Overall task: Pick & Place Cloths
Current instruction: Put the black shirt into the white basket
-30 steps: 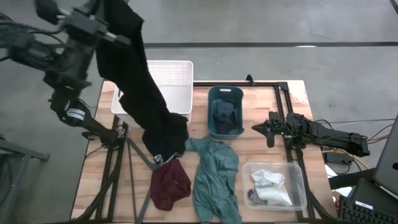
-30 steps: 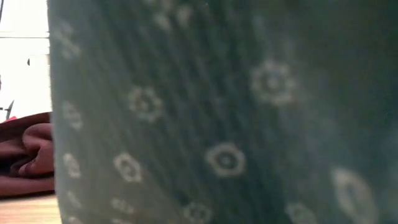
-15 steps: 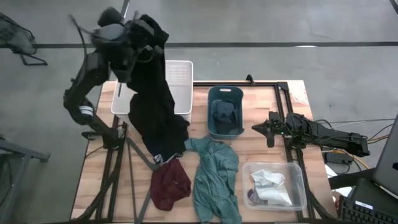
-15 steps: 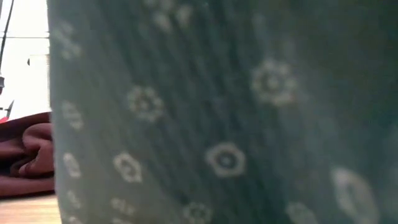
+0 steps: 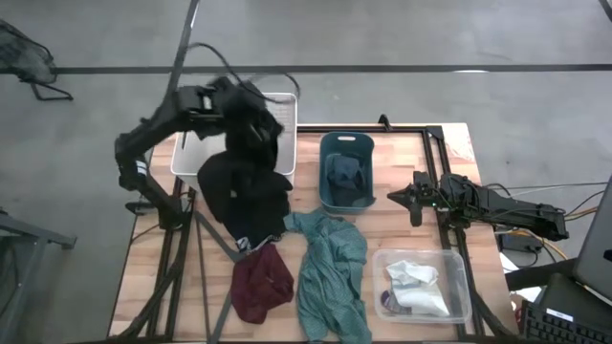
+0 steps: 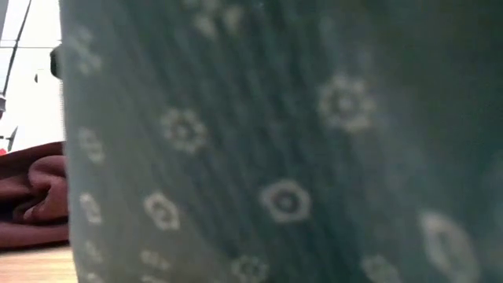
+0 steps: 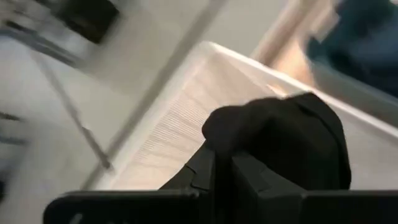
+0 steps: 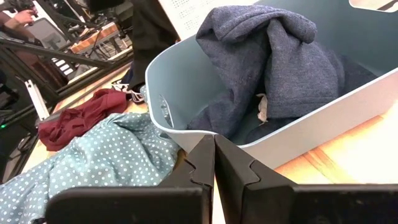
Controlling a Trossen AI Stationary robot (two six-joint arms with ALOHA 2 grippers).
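Observation:
My left gripper (image 5: 247, 113) is above the white bin (image 5: 279, 113) and is shut on the large black cloth (image 5: 244, 186). In the left wrist view the cloth (image 7: 280, 137) bunches over the shut fingers. Its lower part is heaped on the table by the bin's near edge. The teal green dotted cloth (image 5: 333, 268) and the maroon cloth (image 5: 260, 282) lie on the near part of the table. The dark navy cloth (image 8: 273, 56) sits in the teal bin (image 5: 346, 143). My right gripper (image 8: 214, 146) is shut, empty, at the table's right beside the teal bin. My left gripper pinches a bunched-up part of the black cloth (image 7: 249, 124) between its two fingers, several layers folded over the fingertips. The cloth hangs slack from the hold over the white bin's near wall, and its lower end (image 5: 251, 225) lies on the table.
A clear bin (image 5: 457, 268) at the near right holds small white and grey cloths (image 5: 413, 285). The teal green cloth (image 6: 275, 141) fills most of the low view, with the maroon cloth (image 6: 31, 196) at its left. A black frame (image 5: 435, 134) runs along the table's right side.
My left gripper has come down from high above the table's far left corner and moved right, over the white bin, still shut on the black cloth. The cloth, earlier stretched long below the gripper, has slumped into a heap; its lower end stayed on the table.

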